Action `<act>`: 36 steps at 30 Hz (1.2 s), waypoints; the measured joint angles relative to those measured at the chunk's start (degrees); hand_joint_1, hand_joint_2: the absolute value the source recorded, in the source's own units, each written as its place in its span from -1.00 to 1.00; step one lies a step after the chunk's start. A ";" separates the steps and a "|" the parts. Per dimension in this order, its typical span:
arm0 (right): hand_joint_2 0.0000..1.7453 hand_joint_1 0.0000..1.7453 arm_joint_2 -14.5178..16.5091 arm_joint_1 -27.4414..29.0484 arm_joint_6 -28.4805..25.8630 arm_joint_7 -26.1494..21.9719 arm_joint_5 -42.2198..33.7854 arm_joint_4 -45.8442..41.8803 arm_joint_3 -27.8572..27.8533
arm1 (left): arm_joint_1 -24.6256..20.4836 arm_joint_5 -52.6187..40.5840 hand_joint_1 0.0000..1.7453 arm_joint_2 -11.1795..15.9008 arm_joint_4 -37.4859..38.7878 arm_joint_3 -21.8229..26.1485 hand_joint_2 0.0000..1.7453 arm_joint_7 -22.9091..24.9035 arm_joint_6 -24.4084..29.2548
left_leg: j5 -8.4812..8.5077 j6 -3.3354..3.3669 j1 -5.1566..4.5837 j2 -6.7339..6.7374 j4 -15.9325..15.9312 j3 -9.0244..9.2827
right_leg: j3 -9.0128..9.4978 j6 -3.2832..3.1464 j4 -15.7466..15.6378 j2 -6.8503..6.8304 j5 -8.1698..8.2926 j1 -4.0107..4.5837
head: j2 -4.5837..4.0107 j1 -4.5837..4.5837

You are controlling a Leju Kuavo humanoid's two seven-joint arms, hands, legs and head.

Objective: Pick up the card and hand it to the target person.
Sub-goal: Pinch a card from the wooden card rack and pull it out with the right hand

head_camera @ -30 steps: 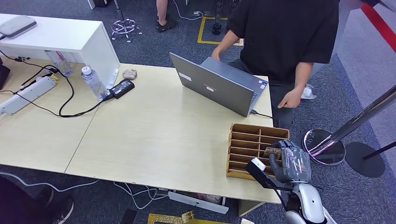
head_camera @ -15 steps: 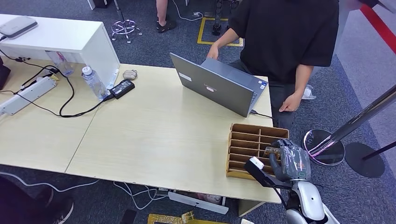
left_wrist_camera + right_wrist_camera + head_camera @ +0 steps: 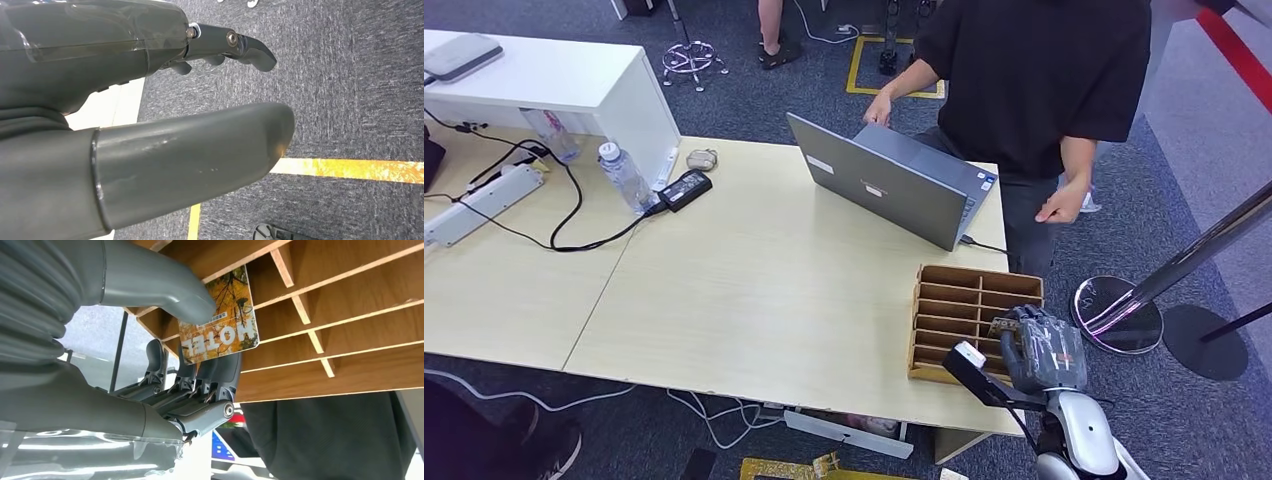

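Observation:
My right hand (image 3: 1042, 348) hovers over the right side of the slotted wooden card rack (image 3: 952, 305) near the table's front right corner. It pinches an orange hotel card (image 3: 220, 320) between thumb (image 3: 165, 287) and fingers, just at the rack's slots; the card's edge (image 3: 1003, 324) peeks out in the head view. A person in a black shirt (image 3: 1044, 70) stands behind the table's right end, one hand (image 3: 1061, 207) hanging near the hip. My left hand (image 3: 165, 115) hangs above carpet, fingers apart, holding nothing.
An open grey laptop (image 3: 889, 180) sits behind the rack. A water bottle (image 3: 625, 177), power adapter (image 3: 686, 188), cables and a power strip (image 3: 484, 200) lie on the table's left part. A stanchion base (image 3: 1117, 315) and pole stand right of the table.
My right hand with the card has shifted slightly back toward me over the rack. The person's lowered hand moved a little to the right and up.

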 joint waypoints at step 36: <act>1.00 0.73 -0.39 0.31 -1.96 -0.51 -0.10 -1.89 1.57 | 0.00 0.00 -1.00 0.00 0.00 0.00 -1.00 -0.13 0.08 | 0.00 0.00 0.00 0.00 0.00 0.00 | 0.00 0.00 0.00 0.00 0.00 0.00 | 0.00 0.00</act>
